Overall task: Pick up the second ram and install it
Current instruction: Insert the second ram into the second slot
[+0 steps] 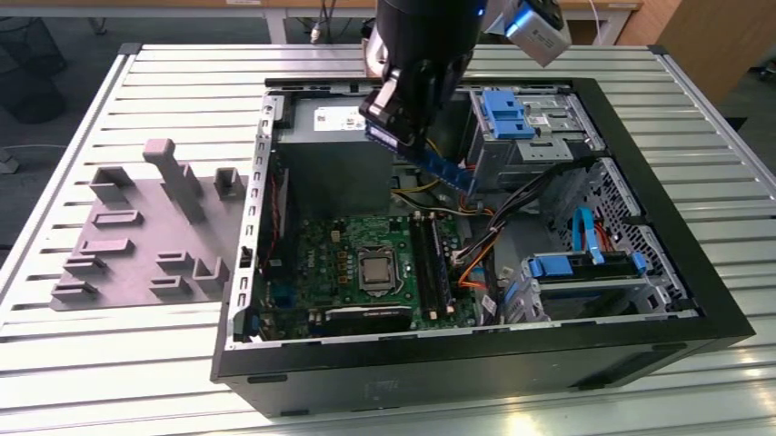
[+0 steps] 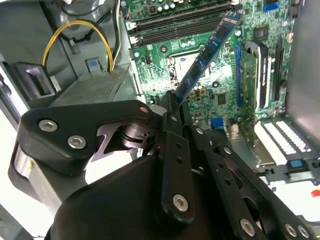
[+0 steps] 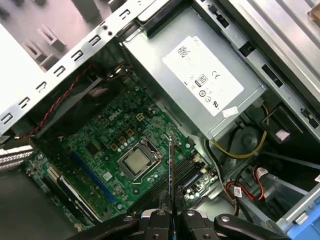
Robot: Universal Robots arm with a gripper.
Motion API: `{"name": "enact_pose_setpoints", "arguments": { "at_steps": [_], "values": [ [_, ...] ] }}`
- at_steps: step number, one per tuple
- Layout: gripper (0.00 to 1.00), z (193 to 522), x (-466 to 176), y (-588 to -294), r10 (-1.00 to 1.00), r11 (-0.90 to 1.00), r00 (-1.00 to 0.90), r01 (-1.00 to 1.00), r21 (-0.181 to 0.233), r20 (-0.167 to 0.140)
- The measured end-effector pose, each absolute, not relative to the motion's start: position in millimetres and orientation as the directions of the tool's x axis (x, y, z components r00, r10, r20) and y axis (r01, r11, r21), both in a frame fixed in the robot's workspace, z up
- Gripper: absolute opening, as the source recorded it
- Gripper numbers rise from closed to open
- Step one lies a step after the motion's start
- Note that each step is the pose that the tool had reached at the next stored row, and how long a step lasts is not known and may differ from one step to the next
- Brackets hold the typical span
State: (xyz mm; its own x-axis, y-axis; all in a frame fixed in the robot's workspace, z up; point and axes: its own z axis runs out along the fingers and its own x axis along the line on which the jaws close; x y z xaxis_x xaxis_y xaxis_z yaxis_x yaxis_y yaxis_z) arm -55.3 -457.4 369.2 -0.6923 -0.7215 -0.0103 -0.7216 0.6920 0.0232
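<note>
Blue board, thin and stiff: the second ram [image 2: 210,55] is pinched by one end in my gripper [image 2: 172,105], jaws narrow on it, tilted above the motherboard [image 3: 107,150] inside the open case [image 1: 473,359]. I judge it light but fragile, best held by its bare edges, never the chips. Room looks tight: the power supply [image 3: 205,85] and loose cables [image 1: 485,245] crowd the slots [image 2: 170,22], and the case walls hem me in.

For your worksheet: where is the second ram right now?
In the exterior view, the second ram is clamped in the end effector, above the motherboard, beside the blue drive bay.
</note>
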Motion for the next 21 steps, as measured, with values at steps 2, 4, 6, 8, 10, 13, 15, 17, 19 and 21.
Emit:
{"name": "enact_pose_setpoints", "arguments": {
  "at_steps": [2, 4, 6, 8, 10, 13, 15, 17, 19, 21],
  "values": [
    [0.14, 368.9, -55.3, -457.4, -0.7, 0.714, -0.714, -0.7, 0.023, -0.01],
    [0.14, 368.8, -55.3, -457.4, -0.68, 0.733, -0.734, -0.68, 0.023, -0.01],
    [0.14, 368.7, -55.3, -457.4, -0.661, 0.75, -0.75, -0.661, 0.023, -0.01],
    [0.14, 368.6, -55.3, -457.4, -0.64, 0.768, -0.768, -0.641, 0.022, -0.01],
    [0.14, 368.4, -55.3, -457.4, -0.62, 0.784, -0.784, -0.62, 0.022, -0.009],
    [0.14, 368.2, -55.3, -457.4, -0.589, 0.808, -0.808, -0.589, 0.022, -0.009],
    [0.14, 368.1, -55.3, -457.4, -0.566, 0.824, -0.824, -0.567, 0.022, -0.009],
    [0.14, 367.9, -55.3, -457.4, -0.543, 0.839, -0.839, -0.543, 0.021, -0.009],
    [0.14, 367.8, -55.3, -457.4, -0.518, 0.855, -0.855, -0.518, 0.021, -0.009],
    [0.14, 367.6, -55.3, -457.4, -0.492, 0.87, -0.871, -0.492, 0.021, -0.008]
  ]
}}
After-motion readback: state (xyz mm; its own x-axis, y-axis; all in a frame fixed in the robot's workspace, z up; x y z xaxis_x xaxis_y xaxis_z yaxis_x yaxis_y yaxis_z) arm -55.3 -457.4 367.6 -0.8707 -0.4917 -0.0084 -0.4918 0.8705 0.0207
